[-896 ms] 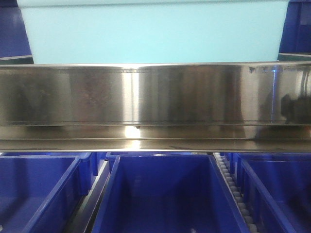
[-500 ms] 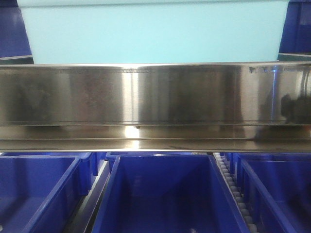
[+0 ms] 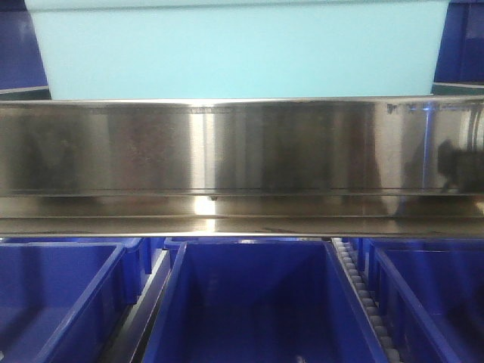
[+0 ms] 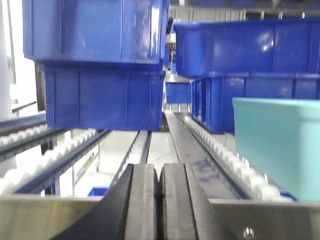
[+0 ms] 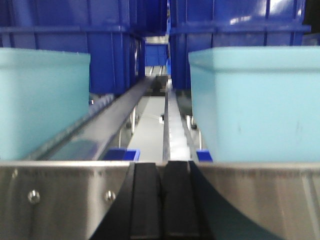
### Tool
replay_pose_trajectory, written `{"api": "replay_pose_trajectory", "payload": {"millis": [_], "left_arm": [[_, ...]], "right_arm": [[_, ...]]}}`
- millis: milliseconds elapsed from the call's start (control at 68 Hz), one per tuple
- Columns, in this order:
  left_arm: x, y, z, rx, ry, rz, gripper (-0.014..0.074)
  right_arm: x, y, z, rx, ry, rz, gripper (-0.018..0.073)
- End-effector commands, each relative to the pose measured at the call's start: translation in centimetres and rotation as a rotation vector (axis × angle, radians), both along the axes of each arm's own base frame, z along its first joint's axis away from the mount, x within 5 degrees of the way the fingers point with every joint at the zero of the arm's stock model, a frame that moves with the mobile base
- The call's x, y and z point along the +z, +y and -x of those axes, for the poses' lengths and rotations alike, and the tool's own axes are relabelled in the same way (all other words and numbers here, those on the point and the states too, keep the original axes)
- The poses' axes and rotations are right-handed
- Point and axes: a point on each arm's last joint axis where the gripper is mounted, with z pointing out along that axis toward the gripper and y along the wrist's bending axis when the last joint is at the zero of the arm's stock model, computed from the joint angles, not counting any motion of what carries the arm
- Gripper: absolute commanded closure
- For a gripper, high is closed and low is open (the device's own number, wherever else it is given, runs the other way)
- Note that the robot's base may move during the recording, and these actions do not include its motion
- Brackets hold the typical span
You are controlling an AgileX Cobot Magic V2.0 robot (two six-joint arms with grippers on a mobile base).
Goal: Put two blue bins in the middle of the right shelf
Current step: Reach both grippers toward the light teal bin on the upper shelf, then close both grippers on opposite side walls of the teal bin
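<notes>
I see pale turquoise bin (image 3: 242,53) at top of front view, sitting just behind brushed steel rail (image 3: 242,147). White roller strip (image 3: 363,295) runs below rail, right of centre.

My left wrist feed: turquoise tub (image 4: 277,145) at right edge, beside roller track (image 4: 220,150). Small screw (image 4: 245,232) in steel lip (image 4: 50,217).

Right wrist feed: left-hand turquoise box (image 5: 42,100) and right-hand turquoise box (image 5: 255,105) stand apart, steel channel (image 5: 112,117) between them. Two bolts (image 5: 33,196) in front plate (image 5: 65,200), lower left.

Front cam sits v. close, square-on to the steel rail (image 3: 242,147), cyan bin (image 3: 242,49) above, blue bins (image 3: 249,302) below; both wrist cams look low over a steel rail, fwd along roller lanes (image 4: 215,145), cyan bin in all three views.
</notes>
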Motion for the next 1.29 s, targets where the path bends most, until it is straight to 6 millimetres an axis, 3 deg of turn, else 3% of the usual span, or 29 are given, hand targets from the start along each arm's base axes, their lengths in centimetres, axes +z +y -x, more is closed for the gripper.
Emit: {"api": "replay_pose_trajectory", "payload": {"millis": [0,132,191,265,367,426,485,588,691,867,999,1279], "left_arm": [[0.7,0.0,0.2,0.002,-0.071,0.010,0.0707],[1.2,0.1,0.3,0.002,-0.109,0.016,0.0707],[2.5,0.1,0.6,0.002,-0.136,0.020,0.0706],[4.6,0.2,1.2,0.002,-0.136,0.020,0.0695],[8.1,0.3,1.9,0.005,-0.118,0.006,0.0596],[10.1,0.3,2.1,0.011,-0.099,-0.013,0.0494],[11.9,0.3,1.8,0.017,-0.051,-0.032,0.0374],[14.6,0.2,0.5,0.018,0.016,-0.041,0.0190],[16.6,-0.1,-0.7,-0.007,0.036,0.004,0.0089],[19.4,-1.4,-3.3,-0.104,0.097,-0.004,0.0043],[20.4,-3.5,-5.8,-0.219,0.260,-0.052,0.0043],[21.9,-9.0,-12.2,-0.356,0.528,-0.162,0.0043]], "right_arm": [[0.7,-0.1,0.1,-0.006,-0.080,0.003,0.0721],[1.9,-0.2,0.3,-0.016,-0.207,-0.007,0.0721],[2.6,-0.2,0.4,-0.015,-0.222,-0.012,0.0721],[4.9,-0.1,1.0,-0.009,-0.246,-0.013,0.0721],[8.7,-0.1,2.5,0.004,-0.248,-0.011,0.0721],[10.3,0.0,3.1,0.010,-0.230,-0.008,0.0690],[11.7,0.0,3.4,0.015,-0.204,-0.005,0.0599],[13.4,0.0,2.9,0.017,-0.180,-0.004,0.0254],[13.8,0.1,1.8,0.017,-0.138,-0.003,-0.0019],[15.0,0.1,0.0,0.013,-0.123,-0.003,-0.0009],[17.8,0.3,-1.6,0.033,-0.032,-0.016,-0.0009],[23.1,3.9,-8.2,0.270,0.237,0.013,-0.0009]]}}
